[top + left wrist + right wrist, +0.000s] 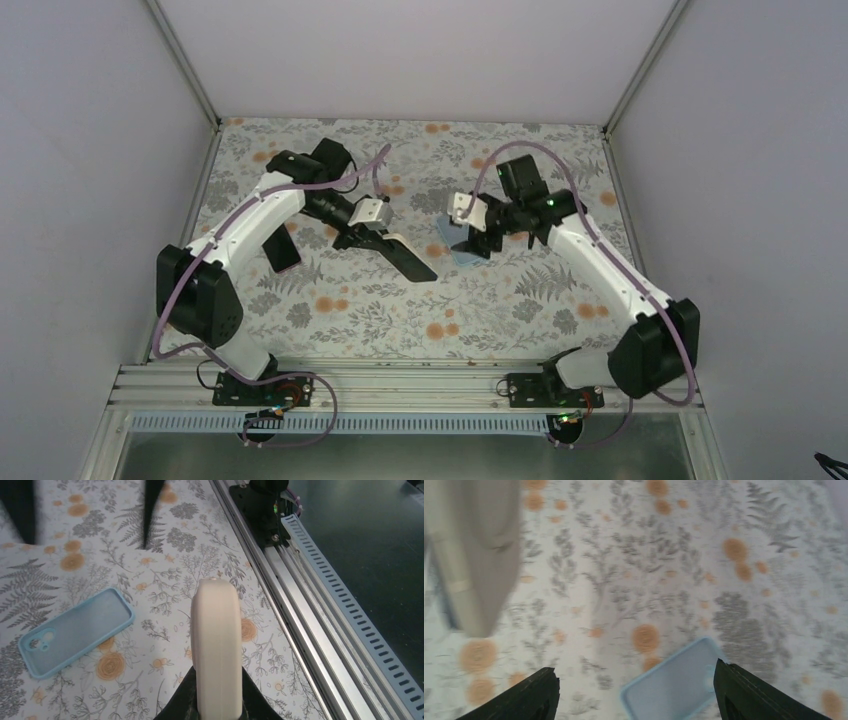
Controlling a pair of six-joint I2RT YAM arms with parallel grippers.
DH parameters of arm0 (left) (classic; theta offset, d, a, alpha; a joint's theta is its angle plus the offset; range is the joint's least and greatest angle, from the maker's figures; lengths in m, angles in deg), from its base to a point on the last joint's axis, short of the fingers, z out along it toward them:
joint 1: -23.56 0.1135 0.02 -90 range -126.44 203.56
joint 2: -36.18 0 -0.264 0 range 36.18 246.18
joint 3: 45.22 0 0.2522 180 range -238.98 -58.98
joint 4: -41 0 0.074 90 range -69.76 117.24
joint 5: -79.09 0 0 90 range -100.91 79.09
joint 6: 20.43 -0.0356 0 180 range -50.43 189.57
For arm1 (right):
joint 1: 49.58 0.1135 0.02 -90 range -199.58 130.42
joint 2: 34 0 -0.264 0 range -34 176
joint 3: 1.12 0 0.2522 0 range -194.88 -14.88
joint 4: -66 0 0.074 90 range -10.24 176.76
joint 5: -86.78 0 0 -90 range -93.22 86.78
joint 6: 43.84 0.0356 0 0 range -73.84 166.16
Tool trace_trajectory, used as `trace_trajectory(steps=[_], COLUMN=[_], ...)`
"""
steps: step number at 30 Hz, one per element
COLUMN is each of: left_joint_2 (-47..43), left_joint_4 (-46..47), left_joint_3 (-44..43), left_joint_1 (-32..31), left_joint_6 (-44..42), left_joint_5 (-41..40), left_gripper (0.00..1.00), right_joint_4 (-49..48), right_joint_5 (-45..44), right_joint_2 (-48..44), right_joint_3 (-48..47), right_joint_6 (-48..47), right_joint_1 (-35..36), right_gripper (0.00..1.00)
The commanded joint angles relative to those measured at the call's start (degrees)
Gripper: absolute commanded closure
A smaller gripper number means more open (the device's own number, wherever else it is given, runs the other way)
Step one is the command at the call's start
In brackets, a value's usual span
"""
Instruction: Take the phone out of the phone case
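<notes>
**A:** What does the left gripper [217, 702] have?

**B:** Its two black fingers are clamped on one end of the phone in its slim cream round-cornered case [215, 630]. The wrist camera sees the phone edge-on. It is a smooth, matte slab with a softly curved tip, reaching straight out past the fingertips. From above, its upper face reads as flat black.

**A:** So the phone is still in its cream case. Where is the other case?

**B:** The soft light-blue phone case [75, 632] lies flat on the cloth with nothing in it. It sits off to the right of the held phone as seen from above, well apart from it. It has a raised rim, rounded corners and a rounded camera cut-out at one end.

**A:** And the right gripper [634, 672]?

**B:** Its dark wedge-shaped fingers stand wide apart and hold nothing. One corner of the case shows on the cloth below, between the fingers and closer to the right one. I can't tell from its own camera whether that finger touches the rim. The phone hangs blurred beyond its left finger.

**A:** What lies further out?

**B:** A pale floral-printed tablecloth [165, 570] with grey ferns and orange blooms covers the table. To the right of the left gripper runs a ribbed aluminium rail [295, 610], and just beside that a slotted pale-blue plastic strip [360, 625].
</notes>
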Motion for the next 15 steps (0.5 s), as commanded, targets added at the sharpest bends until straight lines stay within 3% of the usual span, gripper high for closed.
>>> trace_trajectory(steps=[1, 6, 15], left_joint_2=[0.78, 1.76, 1.14], left_joint_4=[1.90, 0.66, 0.89], left_joint_3=[-2.89, -3.92, -2.94], left_joint_1=[1.76, 1.90, 1.90], left_joint_6=[-0.40, -1.18, -1.08], left_joint_5=[8.99, 11.33, 11.37], left_gripper=[0.98, 0.98, 0.98], right_joint_4=[2.36, -3.10, -4.74], right_joint_5=[7.03, 9.02, 11.13], right_joint_2=[-4.36, -7.43, -5.40], right_joint_3=[8.12, 13.50, 11.36], right_joint_6=[2.81, 6.35, 7.70], right_joint_1=[1.33, 2.29, 2.70], right_gripper=[0.21, 0.24, 0.27])
